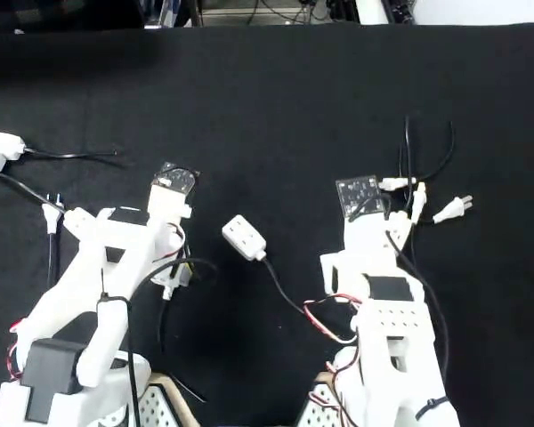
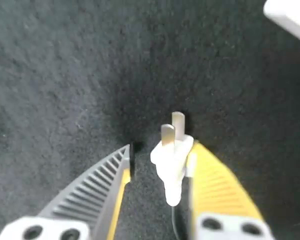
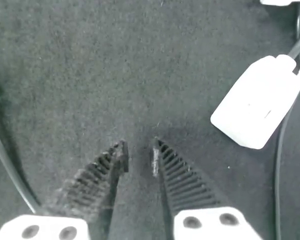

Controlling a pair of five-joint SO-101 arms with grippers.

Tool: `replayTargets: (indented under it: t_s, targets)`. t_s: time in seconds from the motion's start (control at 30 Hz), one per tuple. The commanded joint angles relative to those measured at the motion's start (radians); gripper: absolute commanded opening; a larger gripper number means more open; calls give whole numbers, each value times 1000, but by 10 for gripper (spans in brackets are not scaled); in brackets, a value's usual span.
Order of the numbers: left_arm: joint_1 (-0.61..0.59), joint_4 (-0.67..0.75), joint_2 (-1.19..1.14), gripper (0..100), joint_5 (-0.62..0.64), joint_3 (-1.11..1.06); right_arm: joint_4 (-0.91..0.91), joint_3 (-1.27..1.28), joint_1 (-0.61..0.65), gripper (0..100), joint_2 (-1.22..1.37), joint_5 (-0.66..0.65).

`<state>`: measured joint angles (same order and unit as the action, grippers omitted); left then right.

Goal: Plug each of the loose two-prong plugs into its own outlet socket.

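Note:
A white two-prong plug lies between the fingers of my left gripper, leaning on the yellow finger. A gap shows between the plug and the grey finger, so the jaws stand open. A white outlet socket lies between the arms; its corner shows in the left wrist view. My right gripper hovers over bare cloth, its dark fingers a little apart with nothing between them. A white socket block lies beside it. Loose plugs lie at the right and left.
Another white block with a black cable sits at the far left edge. Black cables loop beyond the right arm, and one cable runs from the middle socket toward the right arm's base. The black cloth covers the table.

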<state>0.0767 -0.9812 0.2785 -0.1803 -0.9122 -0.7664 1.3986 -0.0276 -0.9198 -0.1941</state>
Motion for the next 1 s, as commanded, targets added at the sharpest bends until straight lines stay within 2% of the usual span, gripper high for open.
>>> replayTargets:
  t_s: [0.0, 0.03, 0.13, 0.4, 0.6, 0.77, 0.83, 0.97]
  targets:
    - [18, 17, 15, 51, -2, 5, 14, -4, -11, 89, -12, -2]
    - [18, 17, 15, 24, -2, 5, 14, -4, -11, 89, -12, -2]
    - [25, 12, 15, 30, -2, 5, 14, -4, -11, 89, -12, -2]
    - [137, 9, 28, 28, 5, 35, 14, -4, -11, 89, -12, -2]
    - [22, 20, 17, 28, 281, 260, 15, -5, -11, 88, -12, 2]
    - [87, 35, 15, 28, 451, 378, 15, -13, -11, 9, -13, 6]
    - [142, 40, 15, 28, 468, 418, 35, -8, -11, 12, -13, 6]
    - [259, -15, 23, 27, 410, 478, 130, 30, -14, 11, -13, 6]
